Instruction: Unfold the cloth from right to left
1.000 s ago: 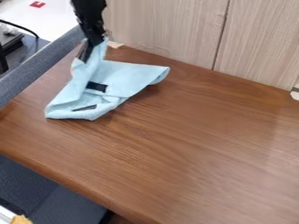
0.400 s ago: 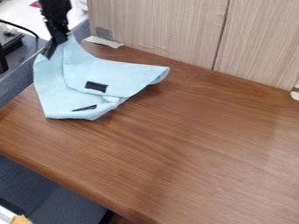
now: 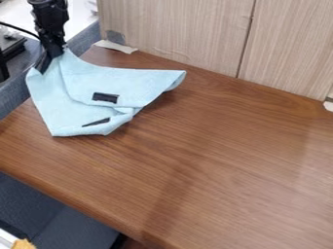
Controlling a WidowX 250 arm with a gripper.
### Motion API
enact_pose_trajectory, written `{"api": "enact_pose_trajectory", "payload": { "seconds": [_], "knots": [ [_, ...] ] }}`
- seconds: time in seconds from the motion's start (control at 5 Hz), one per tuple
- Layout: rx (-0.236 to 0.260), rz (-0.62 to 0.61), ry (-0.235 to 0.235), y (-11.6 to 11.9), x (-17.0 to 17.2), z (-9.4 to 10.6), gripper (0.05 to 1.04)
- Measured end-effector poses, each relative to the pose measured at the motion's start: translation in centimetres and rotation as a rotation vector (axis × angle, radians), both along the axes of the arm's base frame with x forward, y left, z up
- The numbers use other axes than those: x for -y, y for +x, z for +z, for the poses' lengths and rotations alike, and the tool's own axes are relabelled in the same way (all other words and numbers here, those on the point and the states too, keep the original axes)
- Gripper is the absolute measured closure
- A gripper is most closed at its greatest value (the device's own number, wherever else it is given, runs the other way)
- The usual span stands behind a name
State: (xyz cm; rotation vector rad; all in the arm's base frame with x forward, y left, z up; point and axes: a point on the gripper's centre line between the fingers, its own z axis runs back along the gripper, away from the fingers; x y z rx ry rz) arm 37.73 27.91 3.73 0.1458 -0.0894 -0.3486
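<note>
Soft, matt light-blue cloth (image 3: 123, 82) on a smooth brown wood table (image 3: 228, 155) with a low sheen, beside matt, wood-grained panels (image 3: 175, 29).

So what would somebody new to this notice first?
The pale blue cloth stands out most, spread at the table's upper left with two black patches on it. Next comes the black gripper at its upper-left corner, against the grey-blue edge and white floor beyond the table.

Arm (image 3: 49, 15) moved L, cloth (image 3: 133, 82) corner pulled w/ it, spread wider
</note>
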Motion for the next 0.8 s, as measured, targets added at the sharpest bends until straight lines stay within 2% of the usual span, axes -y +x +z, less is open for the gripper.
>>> {"api": "enact_pose_trajectory", "payload": {
  "seconds": [0.2, 0.4, 0.6, 0.8],
  "knots": [
    [-0.050, 0.003, 0.009, -0.63, 0.08, -0.05, 0.551],
    [-0.063, -0.003, 0.040, -0.59, -0.07, 0.01, 0.247],
    [-0.072, -0.010, 0.048, -0.58, 0.06, -0.08, 0.072],
    [-0.052, -0.052, 0.082, -0.20, 0.44, 0.74, 0.074]
  ]
}}
